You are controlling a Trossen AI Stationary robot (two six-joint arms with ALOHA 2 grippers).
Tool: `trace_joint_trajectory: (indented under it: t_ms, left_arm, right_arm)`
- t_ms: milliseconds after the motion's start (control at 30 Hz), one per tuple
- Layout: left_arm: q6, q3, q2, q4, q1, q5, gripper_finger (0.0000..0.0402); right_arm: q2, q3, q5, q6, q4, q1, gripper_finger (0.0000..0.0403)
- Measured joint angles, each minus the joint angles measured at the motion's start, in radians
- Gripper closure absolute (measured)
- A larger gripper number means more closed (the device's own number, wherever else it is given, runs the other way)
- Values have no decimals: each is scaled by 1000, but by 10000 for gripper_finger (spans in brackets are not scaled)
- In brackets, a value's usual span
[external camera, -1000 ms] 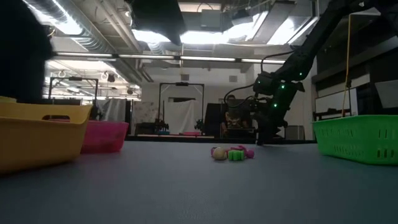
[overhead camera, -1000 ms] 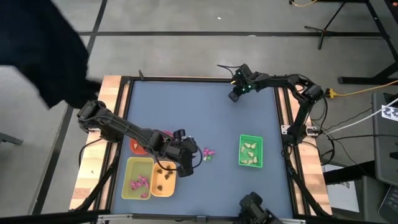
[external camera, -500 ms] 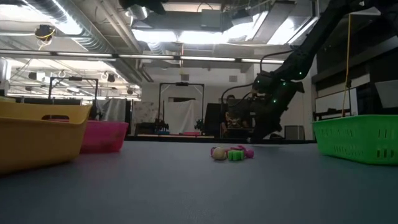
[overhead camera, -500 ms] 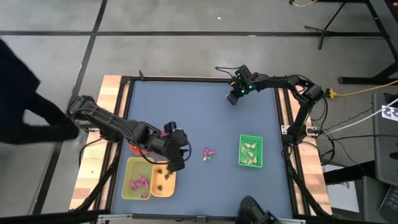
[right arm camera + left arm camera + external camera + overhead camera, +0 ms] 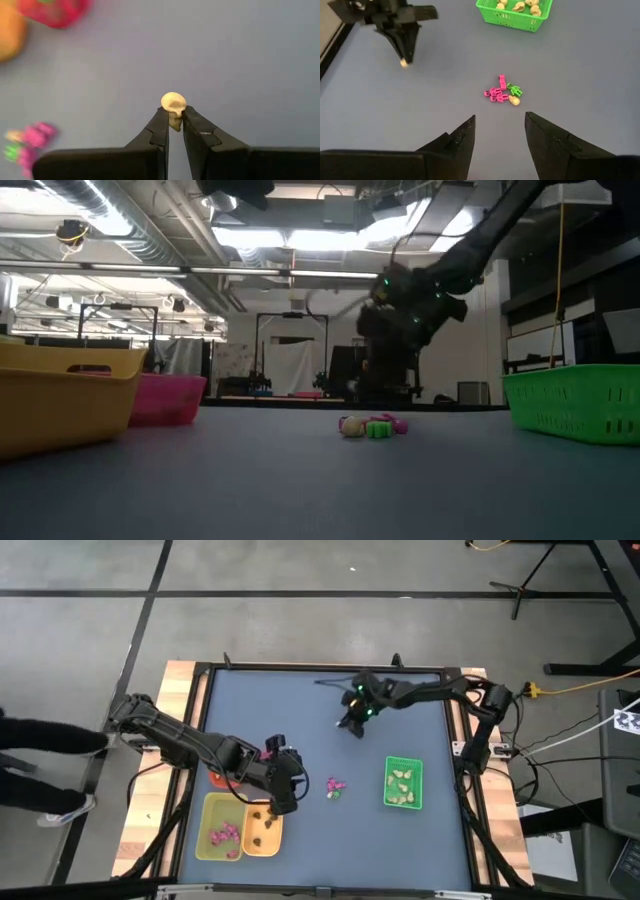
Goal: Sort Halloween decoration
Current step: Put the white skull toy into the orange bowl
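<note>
Cream-white skull trinket (image 5: 173,106) sits pinched in your right pincer (image 5: 173,122) above the counter (image 5: 300,720); your left pincer (image 5: 499,131) gapes empty near the small pile of trinkets (image 5: 502,93).

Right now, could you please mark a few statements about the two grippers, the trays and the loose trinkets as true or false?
1. The right gripper is shut on a cream-white trinket. True.
2. The left gripper is holding a magenta trinket. False: it is open and empty.
3. The green tray holds cream-white pieces. True.
4. The loose pile lies inside the yellow tray. False: it lies on the table mat, between the trays.
</note>
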Motion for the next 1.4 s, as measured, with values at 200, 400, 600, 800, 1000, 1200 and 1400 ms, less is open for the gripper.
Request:
trace_joint_trajectory:
  t_ms: [200, 400, 600, 800, 1000, 1200, 1400]
  left_arm:
    - [23, 0, 1, 3, 2, 0, 246]
    - [158, 0, 1, 21, -7, 2, 246]
    - [349, 0, 1, 96, -9, 11, 246]
    - [473, 0, 1, 183, -5, 10, 246]
    - [490, 0, 1, 217, -5, 12, 246]
    - [489, 0, 1, 217, -5, 13, 246]
    - [489, 0, 1, 217, -5, 13, 246]
  right_arm:
    - [-1, 1, -14, 115, 194, 163, 366]
    - [-1, 1, -184, 281, 456, 273, 366]
    - [-3, 2, -325, 488, 684, 332, 366]
    - [-3, 2, -375, 632, 775, 366, 366]
    - [-3, 2, -383, 701, 788, 380, 366]
    - [-3, 2, -383, 740, 807, 380, 366]
    - [-3, 2, -409, 798, 945, 380, 366]
